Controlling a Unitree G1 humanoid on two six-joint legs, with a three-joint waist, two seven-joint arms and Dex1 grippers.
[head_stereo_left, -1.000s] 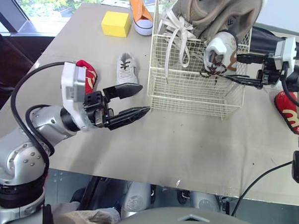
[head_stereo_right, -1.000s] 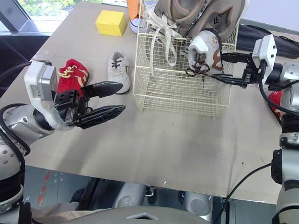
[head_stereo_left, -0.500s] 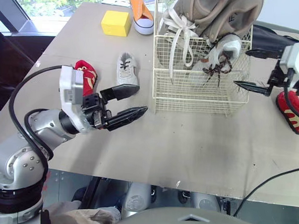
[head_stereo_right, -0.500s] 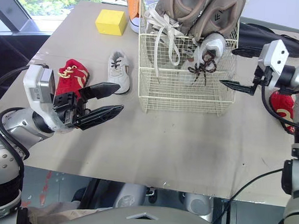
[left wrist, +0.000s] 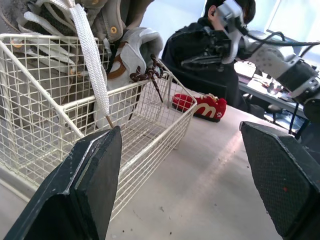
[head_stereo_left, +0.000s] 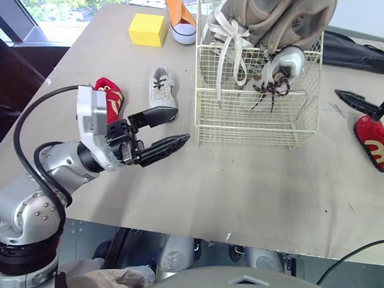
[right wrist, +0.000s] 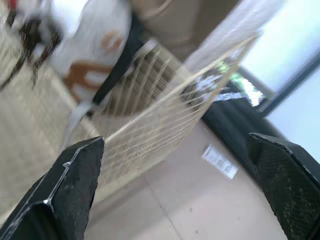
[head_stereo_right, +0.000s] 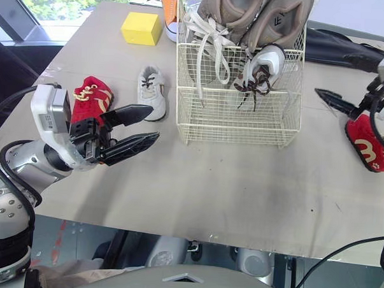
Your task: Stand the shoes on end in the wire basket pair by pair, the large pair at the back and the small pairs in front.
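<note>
The wire basket (head_stereo_left: 256,124) stands on the table with a large beige pair (head_stereo_left: 274,20) on end at its back. A small white shoe with brown laces (head_stereo_left: 281,65) leans at the basket's front right. On the table lie its white mate (head_stereo_left: 161,88), a red shoe (head_stereo_left: 110,96) on the left, a red shoe (head_stereo_left: 373,144) on the right, and an orange shoe (head_stereo_left: 180,13) at the rear. My left gripper (head_stereo_left: 167,130) hovers open and empty, left of the basket. My right gripper (right wrist: 175,142) is open and empty, right of the basket, above the right red shoe.
A yellow block (head_stereo_left: 148,30) sits at the rear left beside the orange shoe. A black bag (head_stereo_left: 355,52) lies behind the basket on the right. The table's front edge (head_stereo_left: 194,232) runs below my left gripper.
My right gripper let go of the small white shoe in the basket and drew back to the right. The shoe settled inside the basket. My left gripper barely moved.
</note>
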